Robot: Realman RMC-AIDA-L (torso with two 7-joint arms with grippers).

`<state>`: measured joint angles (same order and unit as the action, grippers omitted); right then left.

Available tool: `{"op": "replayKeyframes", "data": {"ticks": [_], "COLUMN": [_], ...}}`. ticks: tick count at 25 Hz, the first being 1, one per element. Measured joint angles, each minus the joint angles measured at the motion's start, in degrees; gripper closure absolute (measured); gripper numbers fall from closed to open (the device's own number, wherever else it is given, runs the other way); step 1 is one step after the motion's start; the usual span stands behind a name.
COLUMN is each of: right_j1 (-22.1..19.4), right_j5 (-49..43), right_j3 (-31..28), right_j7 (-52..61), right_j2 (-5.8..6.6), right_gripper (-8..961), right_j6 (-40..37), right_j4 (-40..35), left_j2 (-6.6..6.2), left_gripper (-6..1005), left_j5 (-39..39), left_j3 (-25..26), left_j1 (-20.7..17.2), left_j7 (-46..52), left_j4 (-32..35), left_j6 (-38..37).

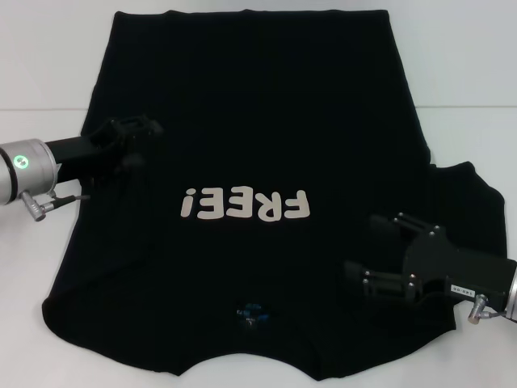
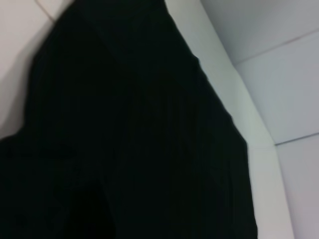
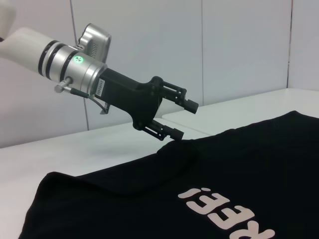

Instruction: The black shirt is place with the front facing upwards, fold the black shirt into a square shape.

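Note:
The black shirt lies flat on the white table, front up, with the cream letters "FREE!" across the chest and the blue neck label at the near edge. It also shows in the left wrist view and the right wrist view. My left gripper is open and empty, hovering over the shirt's left side; in the right wrist view it hangs just above a raised fold of cloth. My right gripper is open and empty over the shirt's near right part.
The right sleeve sticks out flat to the right. Bare white table surrounds the shirt on the far side and both sides, with white wall panels behind.

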<state>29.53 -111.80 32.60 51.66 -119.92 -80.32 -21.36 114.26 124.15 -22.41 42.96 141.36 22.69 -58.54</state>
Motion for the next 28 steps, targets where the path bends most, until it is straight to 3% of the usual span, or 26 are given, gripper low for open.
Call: {"op": "replayKeyframes", "data": {"ticks": [6,8,13,16,21,28], "right_j1": [-0.02,-0.06,-0.5,-0.71,-1.27,1.22], "right_j5": [0.59,1.27,3.22,3.59,0.52,-15.39], "right_j3": [0.0,0.0,-0.12,-0.75,-0.64,-1.13], "right_j7": [0.02,0.1,3.81,11.51,37.56,76.97], "right_j2": [0.09,0.12,0.28,0.82,3.64,10.27], "right_gripper": [8,8,9,9,8,8], "right_j6": [-0.03,-0.03,-0.08,-0.02,-0.17,-9.15], "right_j4": [-0.14,-0.11,-0.57,-2.28,-10.77,-26.75], "left_j2": [-0.93,-1.44,-0.68,-0.21,1.12,3.39], "left_gripper": [265,265,263,261,259,263], "left_j5": [-4.82,-9.8,-11.94,-10.03,-6.75,-7.16], "left_j3": [0.55,0.55,-0.02,-3.0,-5.65,-5.78], "left_j1": [-3.72,-7.9,-13.17,-15.2,-17.03,-17.86], "left_j7": [-8.59,-19.93,-40.14,-48.31,-62.92,-72.22], "left_j4": [1.07,2.68,7.05,9.24,10.58,11.43], "left_j6": [-7.77,-17.77,-29.62,-31.24,-35.8,-42.16]}}
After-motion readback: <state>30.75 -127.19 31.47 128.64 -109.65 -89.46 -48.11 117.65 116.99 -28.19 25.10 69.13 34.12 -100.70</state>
